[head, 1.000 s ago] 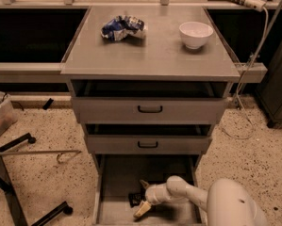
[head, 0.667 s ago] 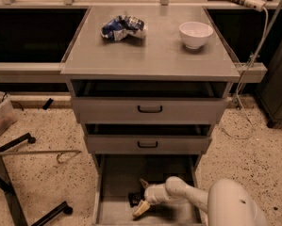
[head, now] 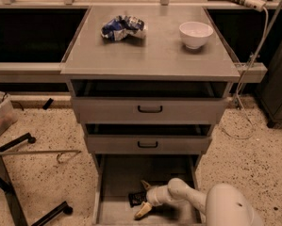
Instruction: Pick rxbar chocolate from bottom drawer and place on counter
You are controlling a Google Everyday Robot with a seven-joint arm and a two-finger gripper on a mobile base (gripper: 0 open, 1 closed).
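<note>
While the crinkly blue bag (head: pixel 124 28) is sitting on the bench (head: pixel 150 55) up top, the real business is going on low down in the btm drawer (head: pixel 113 173). The rxbar chocolate (head: pixel 133 199) is lying flat on the drawer floor, left of centre, its long axis looking approx side to side. The gripper (head: pixel 144 199) is hovering at its right end w/ fingers spread, one behind the bar and one in front, straddling but not clamping it. Closing on it should be enough, imo. The white bowl (head: pixel 195 34) is sitting far right on the bench.
</note>
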